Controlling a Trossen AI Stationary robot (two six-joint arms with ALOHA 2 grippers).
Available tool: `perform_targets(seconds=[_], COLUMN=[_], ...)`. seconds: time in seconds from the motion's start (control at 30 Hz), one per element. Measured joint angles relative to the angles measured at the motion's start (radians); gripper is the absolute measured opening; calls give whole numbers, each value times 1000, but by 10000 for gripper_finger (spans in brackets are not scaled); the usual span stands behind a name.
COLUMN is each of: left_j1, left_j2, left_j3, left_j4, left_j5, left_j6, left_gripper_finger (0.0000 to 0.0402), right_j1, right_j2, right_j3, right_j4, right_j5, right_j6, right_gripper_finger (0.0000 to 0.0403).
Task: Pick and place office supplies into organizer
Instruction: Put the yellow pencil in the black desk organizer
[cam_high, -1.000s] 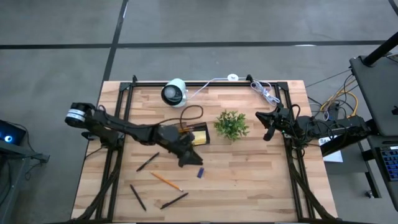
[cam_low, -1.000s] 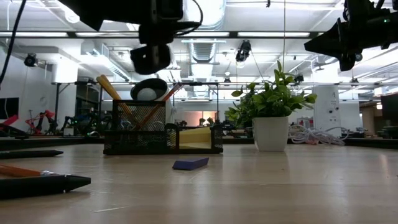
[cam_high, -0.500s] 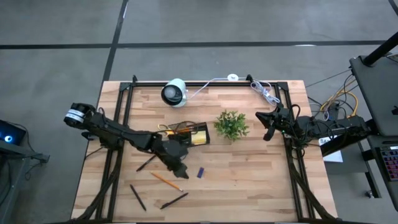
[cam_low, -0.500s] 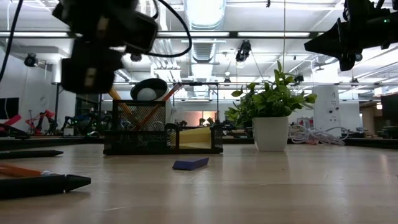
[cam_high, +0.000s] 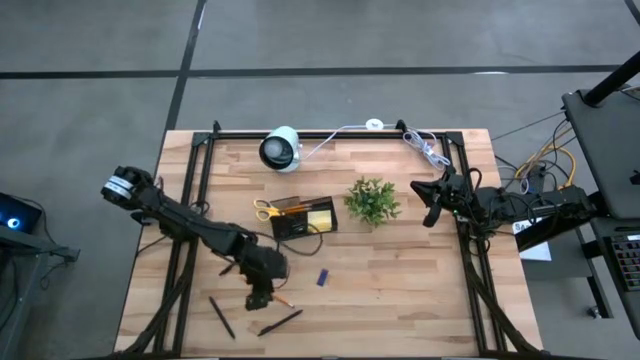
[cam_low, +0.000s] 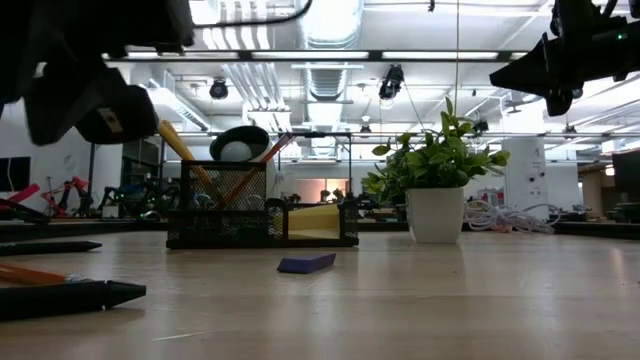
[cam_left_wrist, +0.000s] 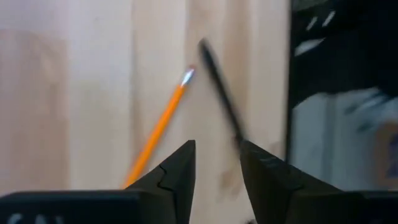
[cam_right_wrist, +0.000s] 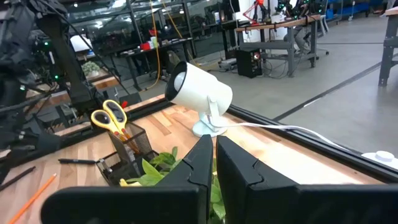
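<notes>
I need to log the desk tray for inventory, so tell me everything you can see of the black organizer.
The organizer is a black mesh tray, upright near the table's middle, left of the plant. Its taller compartment holds yellow-handled scissors and orange pencils; the lower one holds a yellow sticky-note pad. No gripper touches it.

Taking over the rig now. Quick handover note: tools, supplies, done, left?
Left tool: partly open, empty, over the orange pencil at the table's front left.
Right tool: shut, empty, parked at the right edge.
Done: scissors and sticky-note pad sit in the organizer.
Left: the pencil, three black pens, the blue piece.
</notes>
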Motion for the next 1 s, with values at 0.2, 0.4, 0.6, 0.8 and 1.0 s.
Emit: perform_targets(seconds=[0.2, 0.4, 0.6, 0.8, 1.0], left_j1=[-36, -72, -132, -138, -139], left_j2=[0, 20, 120, 174, 177], left_j3=[42, 41, 69, 148, 153], left_j4=[-161, -146, -153, -206, -205], left_j5=[-182, -235, -235, -276, -287], left_j6=[187, 221, 264, 265, 290], left_gripper_finger=[105, 105, 105, 105, 105], right_j1=[0, 0, 0, 0, 0], right_j2=[0, 0, 0, 2, 5], right_j3=[0, 0, 0, 0, 0], right_j4=[0, 0, 0, 1, 0], right_j5=[0, 0, 0, 0, 0], right_j6=[4, 9, 36, 69, 60], right_gripper_finger=[13, 13, 13, 13, 13])
